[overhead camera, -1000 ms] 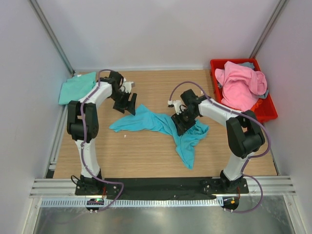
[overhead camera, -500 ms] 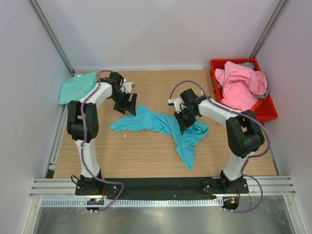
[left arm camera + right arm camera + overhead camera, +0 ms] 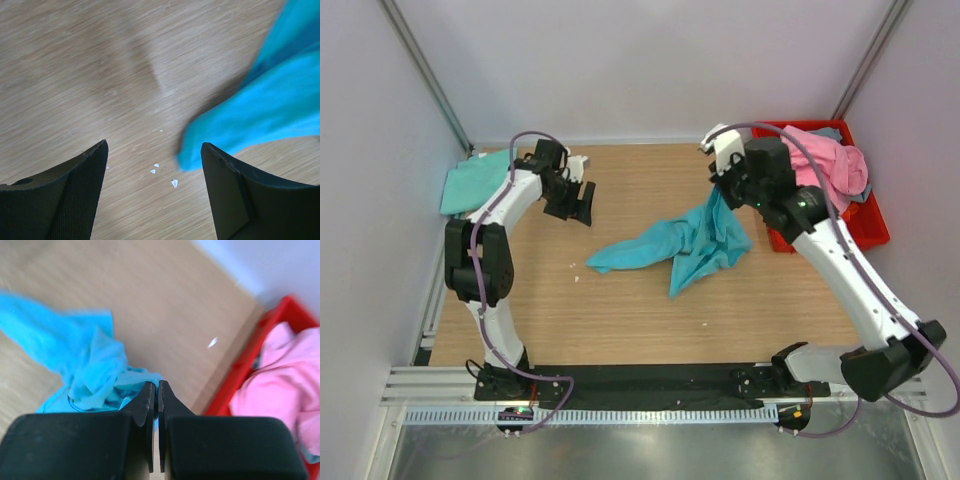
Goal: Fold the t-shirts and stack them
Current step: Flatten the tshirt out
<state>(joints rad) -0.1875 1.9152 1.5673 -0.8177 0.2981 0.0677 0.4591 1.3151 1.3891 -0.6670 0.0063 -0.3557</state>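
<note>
My right gripper (image 3: pixel 722 192) is raised above the table and shut on an edge of the turquoise-blue t-shirt (image 3: pixel 670 245). The shirt hangs from it, its lower part trailing on the wood. In the right wrist view the jaws (image 3: pixel 157 386) pinch the turquoise cloth (image 3: pixel 85 360). My left gripper (image 3: pixel 582 206) is open and empty, left of the shirt. In the left wrist view (image 3: pixel 155 160) the shirt's tip (image 3: pixel 260 110) lies near the right finger. The mint-green shirt (image 3: pixel 475 180) lies folded at the far left. The pink shirt (image 3: pixel 815 170) fills the bin, grey-blue cloth (image 3: pixel 830 132) behind it.
The red plastic bin (image 3: pixel 868 232) stands at the back right, close to my right arm; it also shows in the right wrist view (image 3: pixel 260 355). Small white scraps (image 3: pixel 162 172) lie on the wooden table (image 3: pixel 620 320). White walls enclose the table.
My right gripper has risen and moved back and right with the turquoise shirt, dragging it rightward and lifting one end. My left gripper has drawn slightly back, away from the shirt.
</note>
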